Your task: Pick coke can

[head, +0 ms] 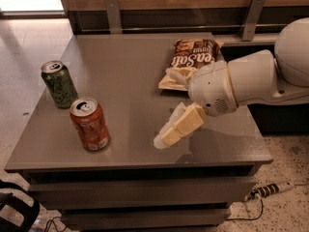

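The coke can (90, 124) is orange-red with a silver top and stands upright near the front left of the grey table (120, 76). My gripper (164, 138) hangs low over the table's front middle, to the right of the can and well apart from it. Its pale fingers point down and left toward the can. It holds nothing that I can see.
A dark green can (59, 83) stands upright just behind and left of the coke can. A brown chip bag (190, 62) lies at the back right, partly behind my white arm (241, 83). A wooden wall with metal brackets runs behind. A power strip (270, 190) lies on the floor at right.
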`<act>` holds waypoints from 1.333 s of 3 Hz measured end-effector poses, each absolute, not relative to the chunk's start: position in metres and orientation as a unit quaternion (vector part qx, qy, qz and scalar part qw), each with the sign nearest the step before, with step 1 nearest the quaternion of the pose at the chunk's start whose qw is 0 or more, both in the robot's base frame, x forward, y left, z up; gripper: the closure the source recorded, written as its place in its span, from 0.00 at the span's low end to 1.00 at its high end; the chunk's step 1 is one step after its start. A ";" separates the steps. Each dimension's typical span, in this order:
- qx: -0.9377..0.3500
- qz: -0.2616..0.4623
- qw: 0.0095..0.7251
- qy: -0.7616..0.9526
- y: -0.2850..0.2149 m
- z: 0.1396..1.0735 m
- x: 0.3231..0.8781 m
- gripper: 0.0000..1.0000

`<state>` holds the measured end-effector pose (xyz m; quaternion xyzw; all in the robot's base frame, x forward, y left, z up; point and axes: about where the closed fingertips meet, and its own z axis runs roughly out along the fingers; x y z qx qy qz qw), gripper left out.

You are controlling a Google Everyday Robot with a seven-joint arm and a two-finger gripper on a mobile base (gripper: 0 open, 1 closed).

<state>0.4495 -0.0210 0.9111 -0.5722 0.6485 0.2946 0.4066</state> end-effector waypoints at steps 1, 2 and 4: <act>-0.569 0.308 0.416 0.639 -0.009 0.907 0.454 0.00; -0.566 0.332 0.430 0.620 0.013 0.900 0.458 0.00; -0.559 0.379 0.462 0.576 0.050 0.884 0.464 0.00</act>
